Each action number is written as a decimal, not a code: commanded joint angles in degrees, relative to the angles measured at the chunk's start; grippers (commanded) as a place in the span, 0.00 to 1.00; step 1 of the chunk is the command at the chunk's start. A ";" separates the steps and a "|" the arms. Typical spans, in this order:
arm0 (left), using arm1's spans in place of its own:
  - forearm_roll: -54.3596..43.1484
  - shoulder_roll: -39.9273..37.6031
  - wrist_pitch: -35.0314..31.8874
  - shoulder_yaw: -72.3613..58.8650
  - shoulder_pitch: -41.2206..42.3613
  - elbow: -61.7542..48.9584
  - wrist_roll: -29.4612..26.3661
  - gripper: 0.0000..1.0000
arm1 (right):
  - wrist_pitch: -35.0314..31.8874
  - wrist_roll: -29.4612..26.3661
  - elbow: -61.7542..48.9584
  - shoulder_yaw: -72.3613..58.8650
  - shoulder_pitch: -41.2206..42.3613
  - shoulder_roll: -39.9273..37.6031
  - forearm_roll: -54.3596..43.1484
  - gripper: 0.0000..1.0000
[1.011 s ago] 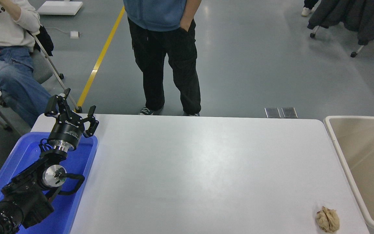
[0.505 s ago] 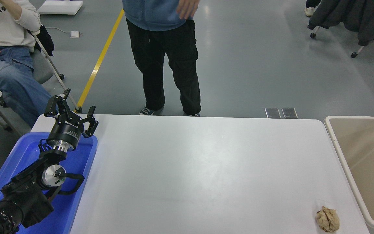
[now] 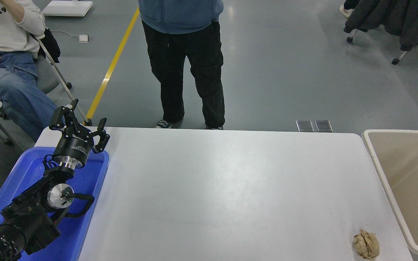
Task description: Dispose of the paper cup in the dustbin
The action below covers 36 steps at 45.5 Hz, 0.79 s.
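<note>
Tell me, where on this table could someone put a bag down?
Most of the white table is bare, from the blue tray across to the dustbin. The left side is crowded by the left pincer over the tray. A crumpled brown paper ball sits at the near right corner.

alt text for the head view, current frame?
A white table holds only a crumpled brown paper ball near its front right corner, beside a beige dustbin at the table's right end; no paper cup is visible. The left gripper, open, is parked over a blue tray at lower left; a person stands at the far side, another sits at upper left.
</note>
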<state>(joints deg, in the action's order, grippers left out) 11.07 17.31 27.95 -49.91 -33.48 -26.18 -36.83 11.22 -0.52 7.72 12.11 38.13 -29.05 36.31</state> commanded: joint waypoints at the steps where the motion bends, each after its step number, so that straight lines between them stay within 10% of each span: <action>1: 0.00 0.00 0.00 -0.01 0.00 -0.01 0.00 1.00 | -3.92 0.08 -3.33 5.03 -4.37 3.03 0.34 0.00; 12: 0.00 0.00 0.00 -0.01 0.00 -0.01 0.00 1.00 | -8.50 0.25 -5.26 5.03 -6.40 2.95 0.17 0.01; 20: 0.00 0.00 0.00 -0.01 0.00 -0.01 0.00 1.00 | -8.32 0.25 -5.44 5.12 -7.80 2.86 0.17 0.44; 36: 0.00 0.00 0.00 -0.01 0.00 -0.01 0.00 1.00 | -8.14 0.25 -5.52 6.18 -8.60 2.77 0.34 0.90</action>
<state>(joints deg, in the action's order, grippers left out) 11.07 17.31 27.95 -49.92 -33.48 -26.18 -36.83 3.23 -0.27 2.51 17.71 30.25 -26.21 36.61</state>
